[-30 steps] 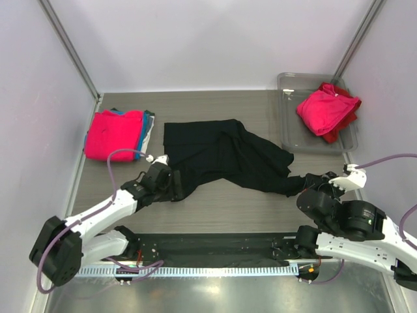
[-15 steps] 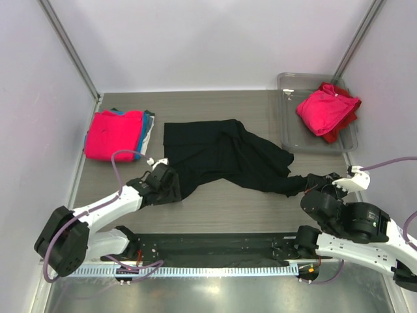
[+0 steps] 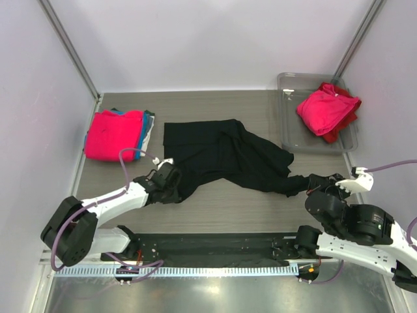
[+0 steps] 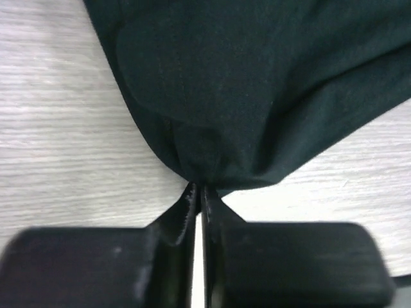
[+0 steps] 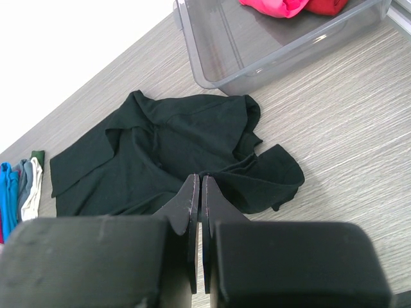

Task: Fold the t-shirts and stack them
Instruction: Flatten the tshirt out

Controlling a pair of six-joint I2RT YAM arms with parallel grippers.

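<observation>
2 pincers, both closed, the right one raised, the left one down at the black t-shirt [image 3: 221,153], which lies crumpled across the middle of the surface [image 3: 228,208]. Left pincer [image 4: 199,192] is at that shirt's near-left corner, fingers pressed together with a bunched bit of black hem caught between the tips, so that's a grip. Right pincer [image 5: 198,183] sits high at the shirt's near-right end, fingers together. It's black on black there, so I cannot tell whether any cloth is caught. Left of the black t-shirt, a folded pink t-shirt [image 3: 116,134] tops a pile, with a teal t-shirt [image 3: 146,127] peeking out on the side facing the black one. Right of the black t-shirt and farther back, the clear tray [image 3: 290,130] holds a pink bundle [image 3: 326,107] lying over a red t-shirt [image 3: 335,135].
</observation>
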